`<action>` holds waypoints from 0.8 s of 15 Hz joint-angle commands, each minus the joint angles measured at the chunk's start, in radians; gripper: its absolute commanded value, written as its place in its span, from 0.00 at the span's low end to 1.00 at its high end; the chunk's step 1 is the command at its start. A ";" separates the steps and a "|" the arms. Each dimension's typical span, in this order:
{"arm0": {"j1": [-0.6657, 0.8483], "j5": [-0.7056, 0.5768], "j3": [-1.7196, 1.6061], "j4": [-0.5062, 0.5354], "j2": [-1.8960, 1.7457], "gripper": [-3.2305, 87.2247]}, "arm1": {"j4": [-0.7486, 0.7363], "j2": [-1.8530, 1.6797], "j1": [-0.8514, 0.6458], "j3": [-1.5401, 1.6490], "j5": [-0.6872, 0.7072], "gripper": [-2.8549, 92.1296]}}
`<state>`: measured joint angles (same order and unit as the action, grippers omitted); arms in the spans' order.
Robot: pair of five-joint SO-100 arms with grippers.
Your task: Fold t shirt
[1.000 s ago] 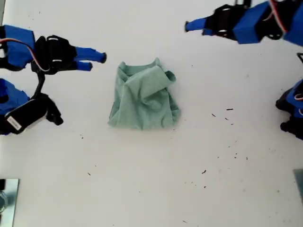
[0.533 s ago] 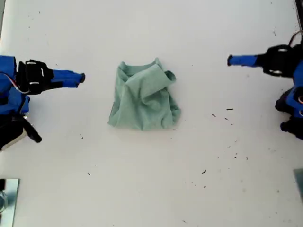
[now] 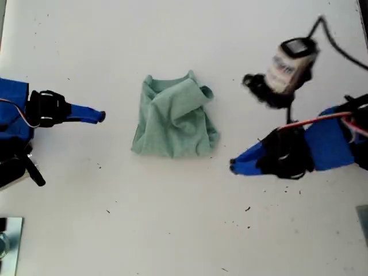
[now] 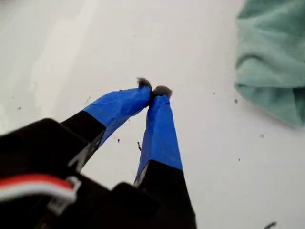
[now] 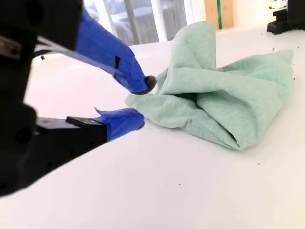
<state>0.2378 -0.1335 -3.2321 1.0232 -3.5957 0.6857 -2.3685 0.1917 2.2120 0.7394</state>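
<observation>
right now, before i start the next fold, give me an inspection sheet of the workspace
Surface: white table, flat and dry-looking.
Job's things: t shirt bunched into a rough, wrinkled square at the centre, not a neat fold.
Clutter: small dark specks scattered towards the exterior view's right.
Grippers: my first gripper has its fingers shut on nothing, near the shirt's corner, not touching it. My second gripper has its fingers open, beside the shirt's opposite edge.
Cables: black camera cable and a red and white wire, both clear of the shirt.
Surroundings: windows beyond the table; a metallic object at the exterior view's lower left.
</observation>
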 commanded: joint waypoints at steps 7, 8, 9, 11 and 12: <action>-0.074 0.005 -0.009 0.008 -0.008 0.13 | 0.038 0.486 -0.336 -0.436 0.195 0.05; -0.074 0.005 -0.009 0.008 -0.008 0.13 | -0.005 0.518 -0.480 -0.451 0.275 0.05; -0.074 0.005 -0.009 0.008 -0.008 0.13 | -0.072 0.621 -0.644 -0.489 0.275 0.05; -0.074 0.005 -0.009 0.008 -0.008 0.13 | -0.112 1.040 -0.899 -0.859 0.270 0.05; -0.074 0.005 -0.009 0.008 -0.008 0.13 | 0.018 1.232 -0.953 -1.193 0.267 0.05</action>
<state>0.1795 -0.1335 -3.2321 1.0262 -3.5957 0.6029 -1.3683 -0.6688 1.4926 1.0002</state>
